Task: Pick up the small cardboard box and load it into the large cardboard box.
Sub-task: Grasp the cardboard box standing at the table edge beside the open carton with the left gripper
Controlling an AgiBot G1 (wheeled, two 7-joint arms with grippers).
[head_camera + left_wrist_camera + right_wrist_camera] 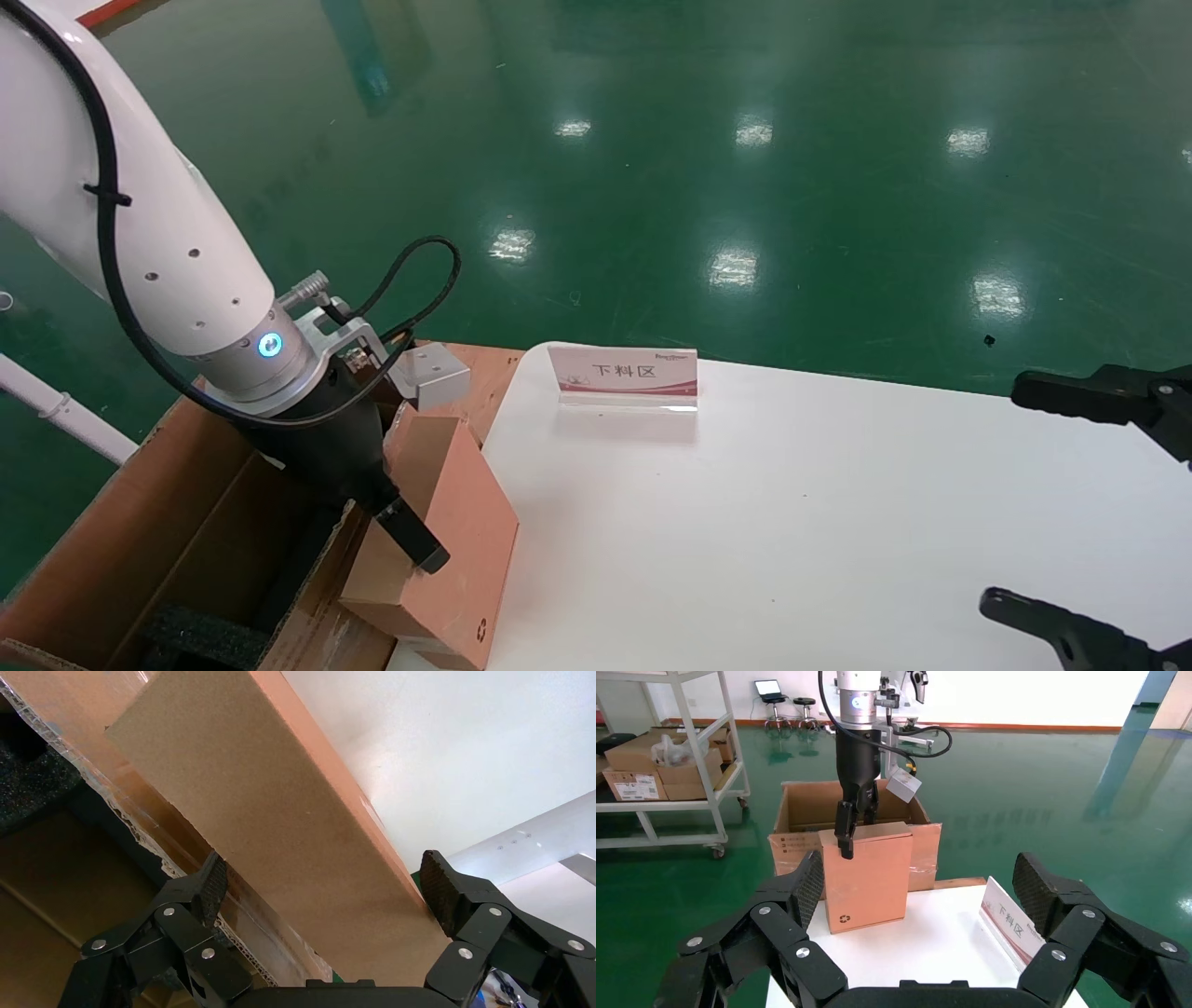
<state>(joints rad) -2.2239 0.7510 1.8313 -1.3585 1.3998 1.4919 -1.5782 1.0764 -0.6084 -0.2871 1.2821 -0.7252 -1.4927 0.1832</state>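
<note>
Small cardboard box (447,540): upright on the white table's (792,522) left edge against the large cardboard box (121,531), my left claw (424,550) straddling its top, fingers wide; grasping step, closing next; right claw (1090,503) idle, wide.

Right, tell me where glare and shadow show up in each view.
Head view: ceiling lights glare in patches on the green floor, and the sign casts a soft shadow on the white table. Left wrist view: the large cardboard box interior is dark. Right wrist view: even light, faint floor reflections.
</note>
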